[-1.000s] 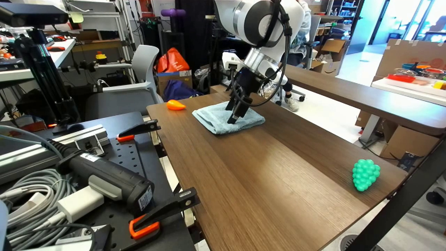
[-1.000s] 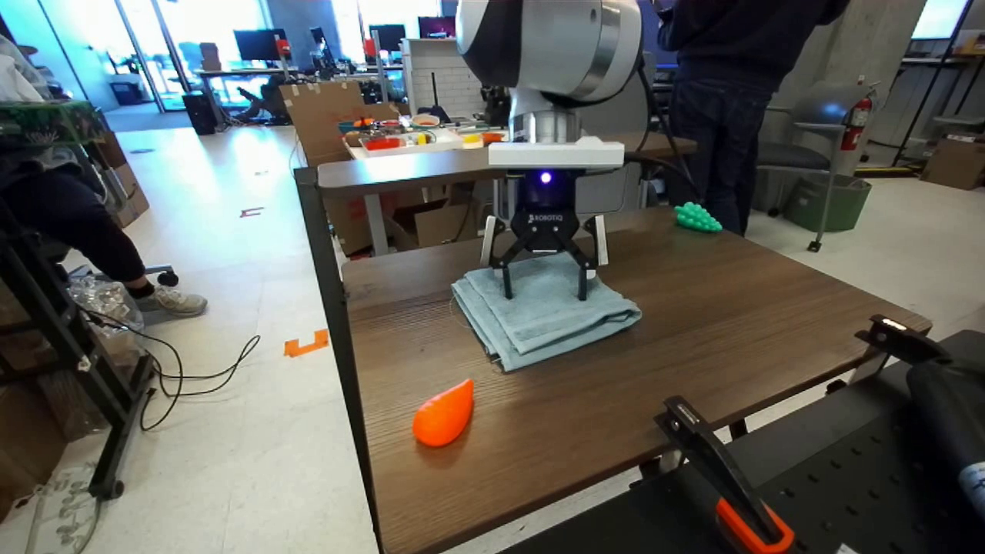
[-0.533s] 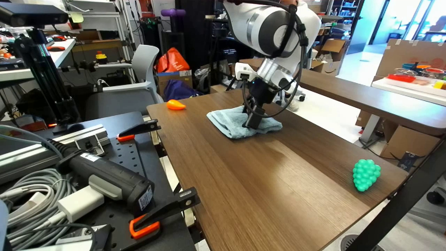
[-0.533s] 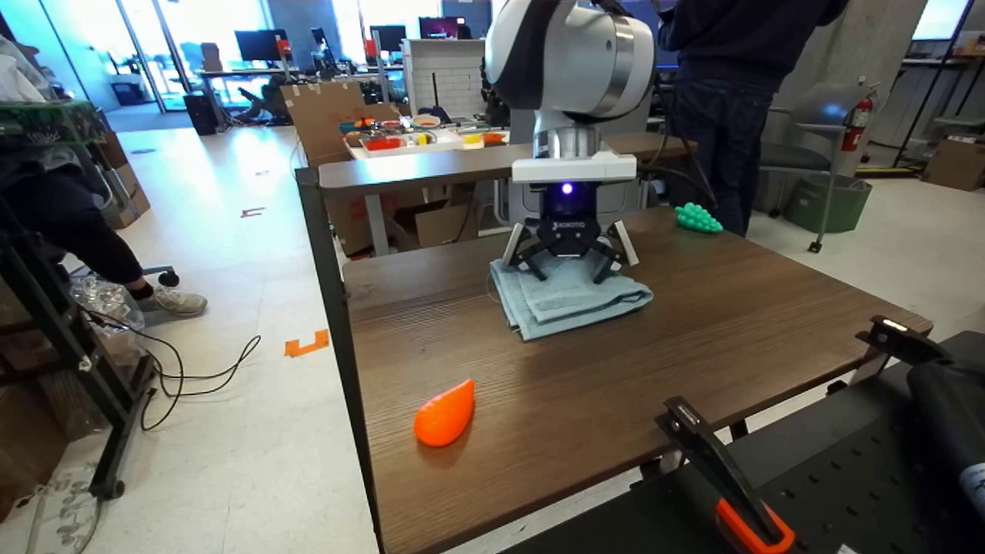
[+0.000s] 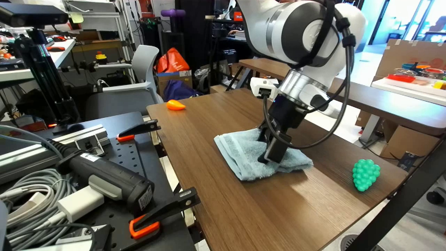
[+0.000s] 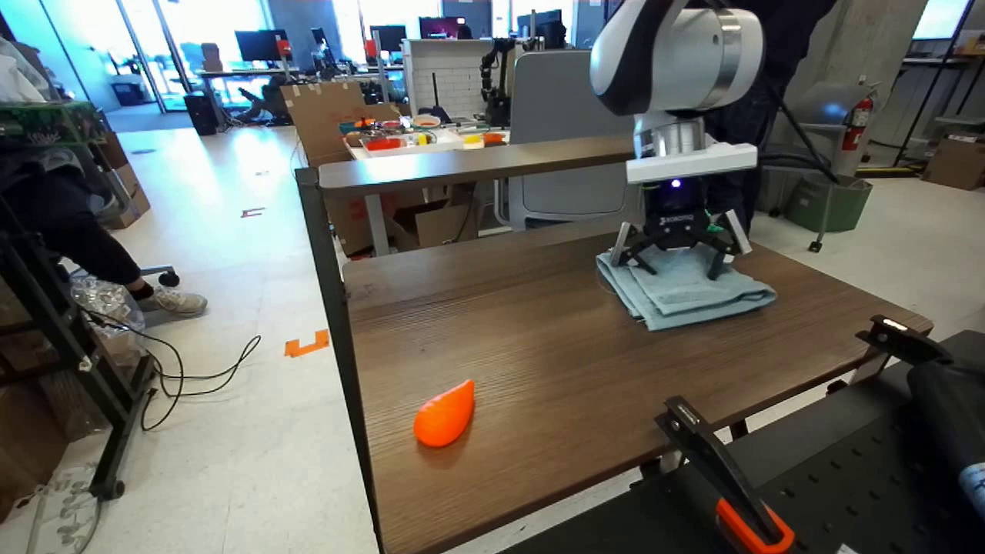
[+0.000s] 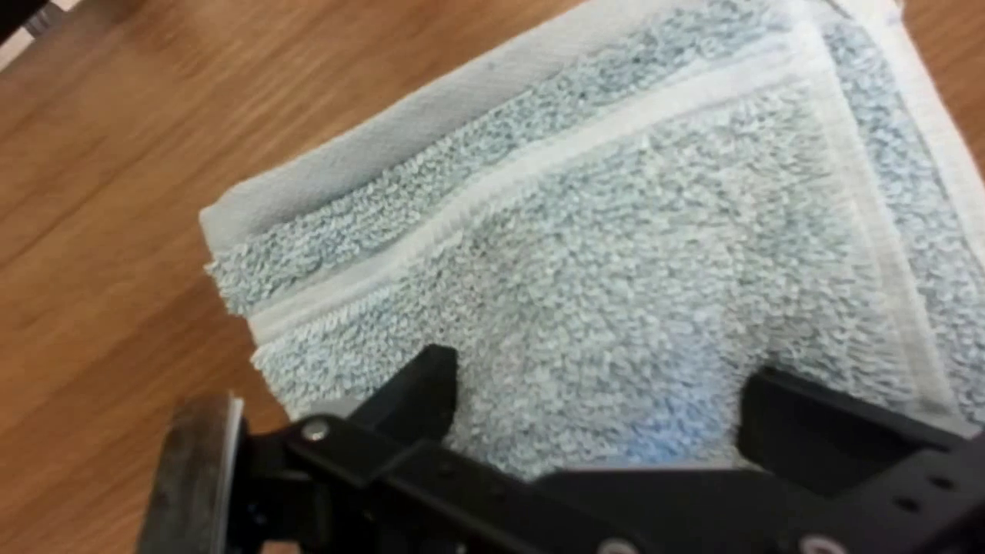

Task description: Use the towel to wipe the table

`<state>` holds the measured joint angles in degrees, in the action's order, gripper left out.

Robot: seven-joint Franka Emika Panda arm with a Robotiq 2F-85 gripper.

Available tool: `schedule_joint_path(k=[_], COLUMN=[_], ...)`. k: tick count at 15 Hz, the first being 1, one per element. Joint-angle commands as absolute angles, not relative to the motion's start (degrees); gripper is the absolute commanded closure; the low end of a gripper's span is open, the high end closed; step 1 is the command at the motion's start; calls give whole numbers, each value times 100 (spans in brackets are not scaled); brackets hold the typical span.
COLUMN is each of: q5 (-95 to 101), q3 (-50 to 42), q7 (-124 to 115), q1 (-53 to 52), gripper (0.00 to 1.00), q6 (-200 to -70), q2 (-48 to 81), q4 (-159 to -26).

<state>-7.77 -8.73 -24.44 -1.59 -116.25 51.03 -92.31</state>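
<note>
1. Spotted, leftmost in an exterior view, an orange teardrop (image 5: 175, 105) on the brown table (image 5: 271, 205)!
2. Found the towel (image 5: 240, 151) folded mid-table!
3. Saw the gripper (image 5: 263, 148), spread wide, touching its top but clasping nothing!
4. Picked out the green ball (image 5: 366, 175), rightmost.

The towel (image 5: 244, 155) is pale blue-grey, the table (image 5: 275, 212) wood-grained brown.
</note>
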Motion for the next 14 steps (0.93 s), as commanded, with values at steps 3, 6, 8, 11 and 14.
schedule_joint_path(k=[3,6,8,11,14], q5=[-164,167,319,457,429], q3=[-1168,-1171,-1178,-1180,-1142], q7=[-2157,-2001,-2062,-2031,-1956], q1=[-125,-178,-245,-259,-162], gripper=[0,0,0,0,0], q6=[-12607,-12624,-12948,-13469,-13709], q2=[4386,4014,3606,2963,2378], q4=[-10829,-11298,-11769,-12498,-13072])
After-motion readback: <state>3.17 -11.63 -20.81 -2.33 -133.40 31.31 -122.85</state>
